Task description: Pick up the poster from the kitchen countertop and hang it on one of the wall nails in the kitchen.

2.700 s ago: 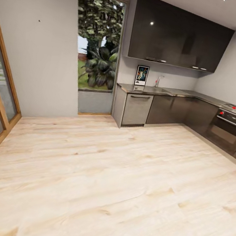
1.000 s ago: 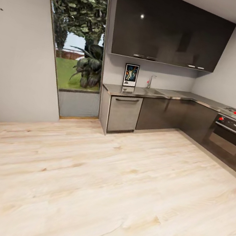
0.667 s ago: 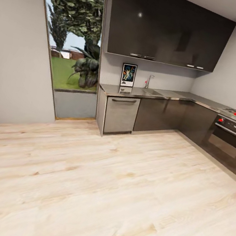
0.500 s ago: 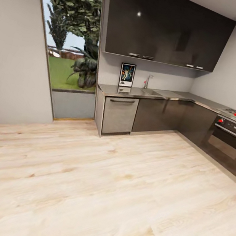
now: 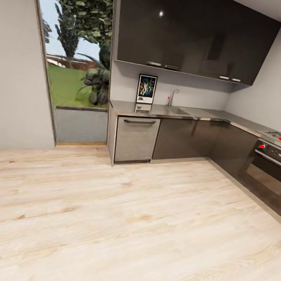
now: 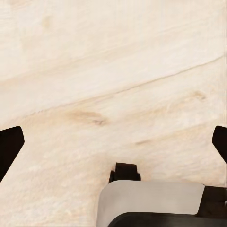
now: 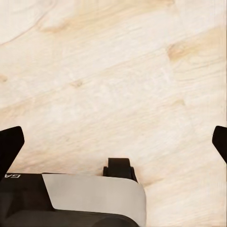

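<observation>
Nearest, both wrist views look down on pale wood floor (image 6: 113, 71). The left hand (image 6: 113, 142) has its fingers spread wide with nothing between them; the right hand (image 7: 113, 142) is likewise wide open and empty. Farther off, the poster (image 5: 146, 89) stands upright at the counter's (image 5: 200, 114) left end, against the back wall, just beside the tap (image 5: 171, 96).
</observation>
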Motion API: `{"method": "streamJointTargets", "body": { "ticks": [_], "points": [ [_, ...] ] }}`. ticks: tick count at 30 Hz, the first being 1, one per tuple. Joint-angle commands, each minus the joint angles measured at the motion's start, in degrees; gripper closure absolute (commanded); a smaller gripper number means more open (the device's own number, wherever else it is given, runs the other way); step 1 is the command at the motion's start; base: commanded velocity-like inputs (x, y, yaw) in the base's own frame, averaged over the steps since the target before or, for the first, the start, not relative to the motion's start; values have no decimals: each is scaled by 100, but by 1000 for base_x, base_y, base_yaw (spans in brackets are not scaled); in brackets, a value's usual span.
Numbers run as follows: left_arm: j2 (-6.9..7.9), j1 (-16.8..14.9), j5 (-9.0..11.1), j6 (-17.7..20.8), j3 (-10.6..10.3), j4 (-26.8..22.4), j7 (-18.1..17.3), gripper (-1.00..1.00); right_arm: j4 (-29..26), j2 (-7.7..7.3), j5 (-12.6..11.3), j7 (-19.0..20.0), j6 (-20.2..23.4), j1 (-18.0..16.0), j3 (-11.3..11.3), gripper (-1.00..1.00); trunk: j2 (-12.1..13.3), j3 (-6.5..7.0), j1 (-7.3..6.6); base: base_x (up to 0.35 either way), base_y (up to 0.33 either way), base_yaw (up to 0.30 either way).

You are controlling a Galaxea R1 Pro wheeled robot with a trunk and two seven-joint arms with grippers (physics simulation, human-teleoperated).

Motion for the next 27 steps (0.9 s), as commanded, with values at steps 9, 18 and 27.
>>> {"method": "streamJointTargets", "body": {
  "ticks": [9, 18, 27],
  "points": [
    [-3, 2, -5, -8, 6, -8, 1, -100, 0, -1, 2, -1, -3, -2, 2, -100, -2, -4, 3, 276, -224, 0],
    [2, 2, -3, -8, 6, -8, 1, -100, 0, -1, 0, -1, -3, -2, 1, -100, -2, -4, 3, 276, -224, 0],
    [1, 2, -4, -9, 6, -8, 1, -100, 0, -1, 7, -1, -3, -2, 6, -100, -2, -4, 3, 276, -215, 0]
  ]
}}
